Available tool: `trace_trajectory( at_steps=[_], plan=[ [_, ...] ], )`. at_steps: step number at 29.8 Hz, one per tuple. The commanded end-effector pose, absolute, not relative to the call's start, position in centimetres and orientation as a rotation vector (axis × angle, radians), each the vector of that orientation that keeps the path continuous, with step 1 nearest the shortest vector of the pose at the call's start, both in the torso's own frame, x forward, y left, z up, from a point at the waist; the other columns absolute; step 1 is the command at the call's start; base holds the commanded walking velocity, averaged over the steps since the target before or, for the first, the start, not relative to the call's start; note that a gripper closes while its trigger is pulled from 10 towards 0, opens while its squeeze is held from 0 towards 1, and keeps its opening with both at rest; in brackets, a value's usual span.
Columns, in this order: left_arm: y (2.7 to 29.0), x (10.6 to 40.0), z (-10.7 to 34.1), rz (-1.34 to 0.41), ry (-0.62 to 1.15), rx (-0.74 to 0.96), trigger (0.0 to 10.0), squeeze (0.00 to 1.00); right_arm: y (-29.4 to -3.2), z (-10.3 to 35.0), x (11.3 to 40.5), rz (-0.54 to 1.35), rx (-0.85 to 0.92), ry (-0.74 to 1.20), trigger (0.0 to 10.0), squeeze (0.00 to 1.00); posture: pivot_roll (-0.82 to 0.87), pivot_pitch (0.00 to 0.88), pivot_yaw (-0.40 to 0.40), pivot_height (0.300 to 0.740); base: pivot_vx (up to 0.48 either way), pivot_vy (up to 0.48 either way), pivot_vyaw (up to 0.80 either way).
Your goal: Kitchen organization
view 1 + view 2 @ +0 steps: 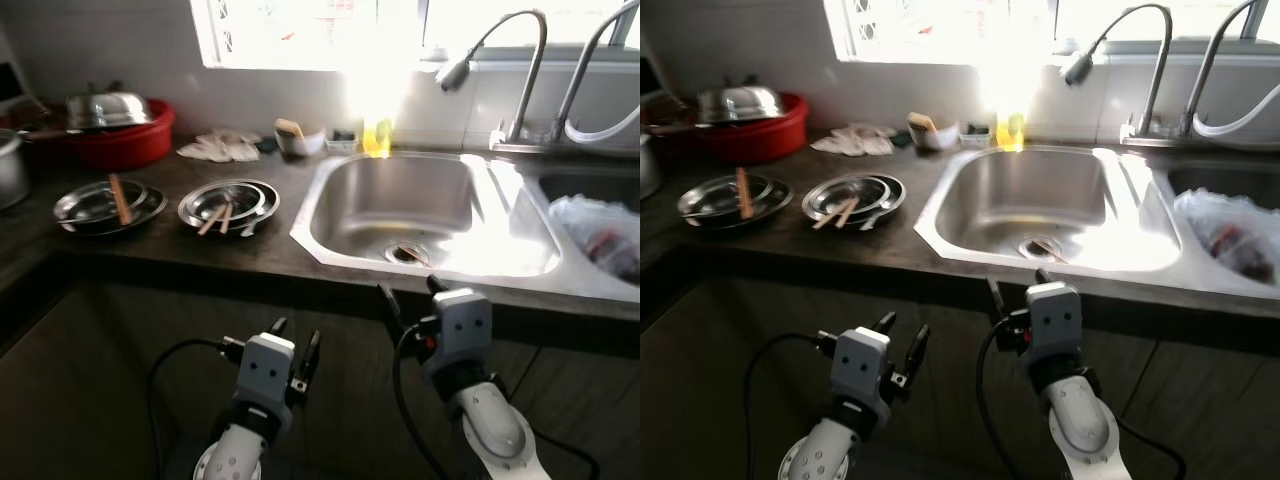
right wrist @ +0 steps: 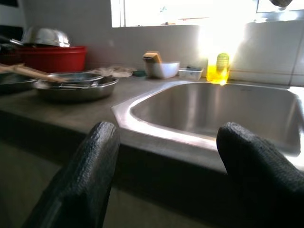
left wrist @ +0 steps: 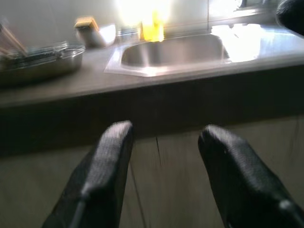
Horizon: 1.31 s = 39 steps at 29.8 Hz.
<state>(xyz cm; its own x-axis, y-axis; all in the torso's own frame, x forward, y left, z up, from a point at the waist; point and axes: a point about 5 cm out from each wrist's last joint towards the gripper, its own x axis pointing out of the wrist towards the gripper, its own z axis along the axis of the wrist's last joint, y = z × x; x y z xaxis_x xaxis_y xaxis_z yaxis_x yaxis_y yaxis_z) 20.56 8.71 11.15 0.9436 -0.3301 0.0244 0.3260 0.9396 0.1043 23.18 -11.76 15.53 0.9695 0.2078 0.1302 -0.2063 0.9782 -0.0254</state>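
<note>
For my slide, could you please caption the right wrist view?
Open right gripper faces the steel sink at counter edge.

Two shallow steel plates sit side by side on the dark counter at the left of the head view: the left plate [image 1: 108,206] carries a pair of brown chopsticks [image 1: 118,198] lying upright in the frame, the right plate [image 1: 229,204] a lighter pair of chopsticks [image 1: 216,218] slanted across it. Behind them, at upper left, a red basin [image 1: 125,141] holds a domed steel lid [image 1: 108,108], and right of centre lies the steel sink [image 1: 400,210].
</note>
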Motion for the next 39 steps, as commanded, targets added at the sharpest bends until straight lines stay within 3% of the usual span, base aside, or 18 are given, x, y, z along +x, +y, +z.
trace_trajectory(
  at_steps=[1,19,27,39],
  plan=[
    [8.43,20.61,11.39,-0.349,-0.055,0.104,10.0,0.0,-11.96,15.07,23.22,0.204,-0.004,-0.103,10.0,0.0,0.02,0.0,0.018,0.74,-0.3,0.0,0.0],
    [8.72,20.67,11.19,-0.338,-0.043,0.114,10.0,0.0,-11.9,14.47,23.04,0.202,-0.005,-0.08,10.0,0.0,0.03,0.0,0.02,0.74,-0.298,0.0,0.0],
    [8.72,20.64,11.27,-0.334,-0.047,0.111,10.0,0.0,-11.5,14.31,22.84,0.228,-0.013,-0.075,10.0,0.0,0.03,0.0,0.022,0.74,-0.287,0.0,0.77],
    [8.73,20.91,11.24,-0.318,-0.037,0.099,10.0,0.0,-11.62,14.3,23.02,0.221,-0.027,-0.077,10.0,0.0,0.03,0.002,0.021,0.74,0.0,0.0,0.8]
  ],
)
